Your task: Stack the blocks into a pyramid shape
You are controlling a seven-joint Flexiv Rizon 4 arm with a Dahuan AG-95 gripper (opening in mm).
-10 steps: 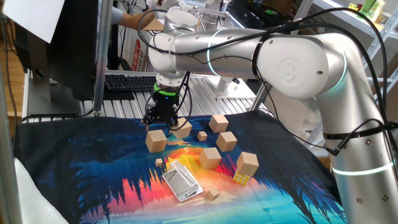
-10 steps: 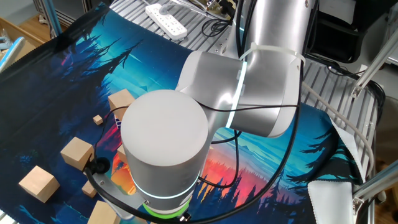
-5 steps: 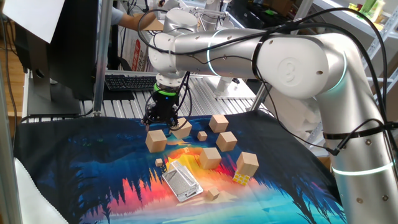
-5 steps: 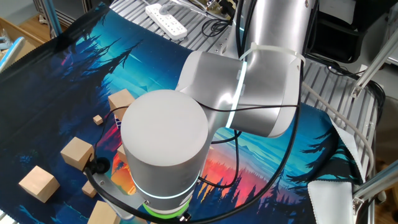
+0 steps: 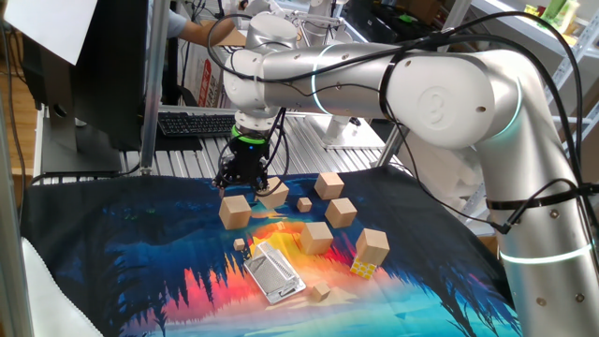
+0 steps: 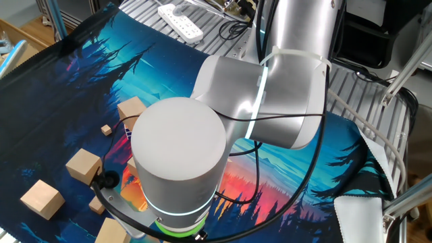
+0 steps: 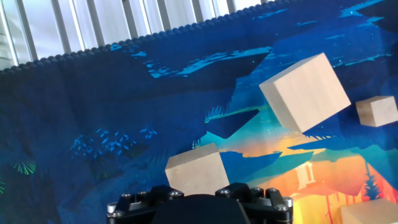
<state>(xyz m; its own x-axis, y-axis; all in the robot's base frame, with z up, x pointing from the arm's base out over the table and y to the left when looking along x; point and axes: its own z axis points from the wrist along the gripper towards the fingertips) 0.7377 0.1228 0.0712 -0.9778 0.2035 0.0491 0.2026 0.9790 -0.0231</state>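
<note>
Plainly, in one fixed view the gripper point(image 5: 245, 180) pointed straight down, low over the far edge of the printed mat point(image 5: 112, 243). Its dark fingers blurred together there, so I could not tell whether they stood apart or pinched anything. One of the blocks point(image 5: 273, 195) lay just beside it and another block point(image 5: 236, 211) just in front. Seven more point(image 5: 329, 184) point(image 5: 341, 212) point(image 5: 316, 237) were scattered farther off, and none of these was stacked, so the pyramid looked barely begun. In my judgement the hand sat low to take the nearest cube as a base piece. In the other fixed view the arm's big joint point(image 6: 179, 158) hid the hand entirely. Only loose blocks point(image 6: 84, 165) point(image 6: 42, 198) showed beyond it, well apart from one another. In the hand view a tan block point(image 7: 198, 169) lay right against the gripper's body at the bottom edge. A larger-looking, tilted one point(image 7: 305, 92) sat farther ahead and to the side. No fingertips showed, so a grasp stayed uncertain. Against both earlier moments nothing differed: arm, hand and every cube kept their places.
</note>
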